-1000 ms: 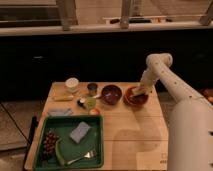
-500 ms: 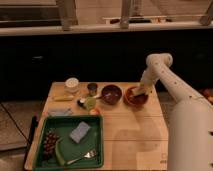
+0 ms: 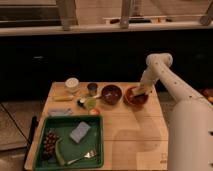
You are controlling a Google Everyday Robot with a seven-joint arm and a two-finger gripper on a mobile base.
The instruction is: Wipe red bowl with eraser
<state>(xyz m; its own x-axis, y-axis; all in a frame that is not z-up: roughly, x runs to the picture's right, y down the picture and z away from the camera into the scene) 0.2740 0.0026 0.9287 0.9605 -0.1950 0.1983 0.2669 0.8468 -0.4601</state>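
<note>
A wooden table (image 3: 130, 135) filled the middle of the frame. At lower left, a green tray (image 3: 60, 125) held a blue-grey sponge (image 3: 80, 132), dark grapes (image 3: 49, 142) and a fork (image 3: 82, 157). Further up sat a white cup (image 3: 72, 83), then a maroon bowl (image 3: 111, 94). Just right of it was the red bowl (image 3: 135, 96), at centre right. The gripper (image 3: 140, 90) reached down into that bowl; its opening could not be made out, and the eraser was not discernible.

A smooth white arm (image 3: 170, 85) of rounded, tube-like segments with a bulbous elbow joint tapers to a small pale gripper (image 3: 140, 91) above the table's far right.
</note>
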